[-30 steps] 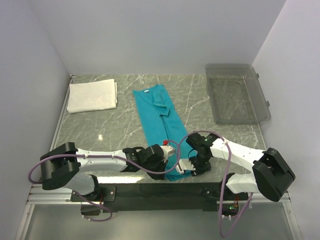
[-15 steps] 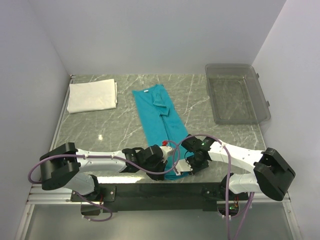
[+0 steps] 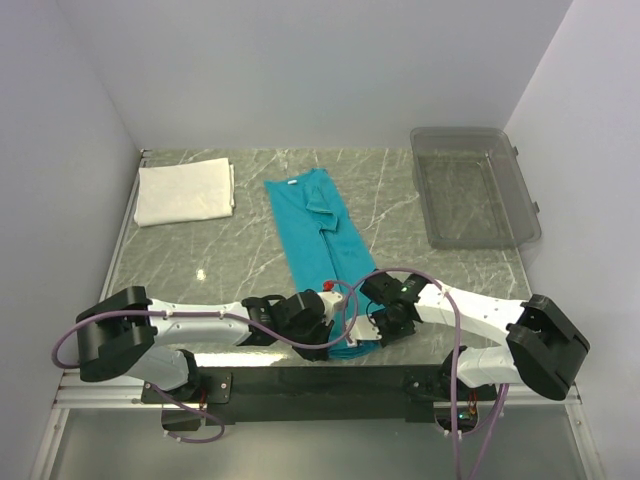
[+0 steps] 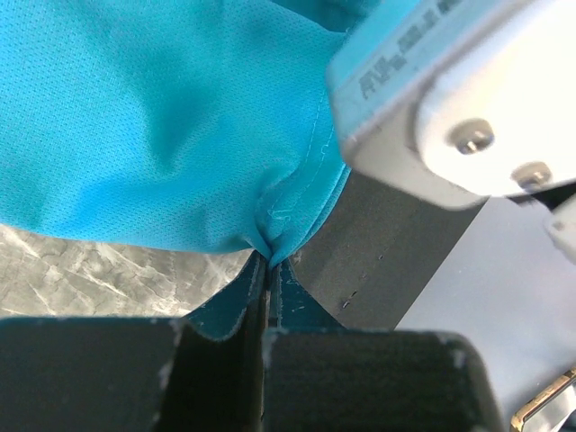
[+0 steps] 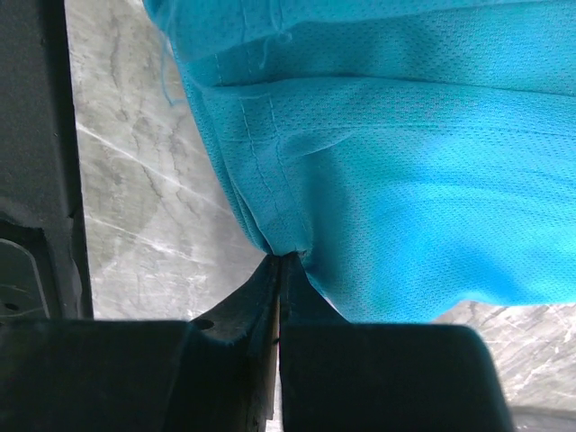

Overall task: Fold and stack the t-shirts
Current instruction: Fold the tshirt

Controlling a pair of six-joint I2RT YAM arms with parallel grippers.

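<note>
A teal t-shirt point(image 3: 318, 232), folded into a long strip, runs from near the table's far edge to the near edge, its white neck label at the far end. A white folded t-shirt point(image 3: 185, 192) lies at the far left. My left gripper point(image 3: 332, 318) is shut on the teal shirt's near hem; the left wrist view shows the cloth point(image 4: 171, 126) bunched into the closed jaws point(image 4: 267, 263). My right gripper point(image 3: 372, 330) is shut on the same hem's right corner, and in the right wrist view the fabric point(image 5: 405, 162) is pinched at the tips point(image 5: 283, 256).
A clear plastic bin point(image 3: 472, 187) stands at the far right of the marble table point(image 3: 220, 262). The black base rail point(image 3: 300, 378) runs along the near edge. Grey walls close in on three sides.
My right gripper slid left onto the teal shirt's near right corner and closed on it. The left gripper kept its hold and barely moved.
</note>
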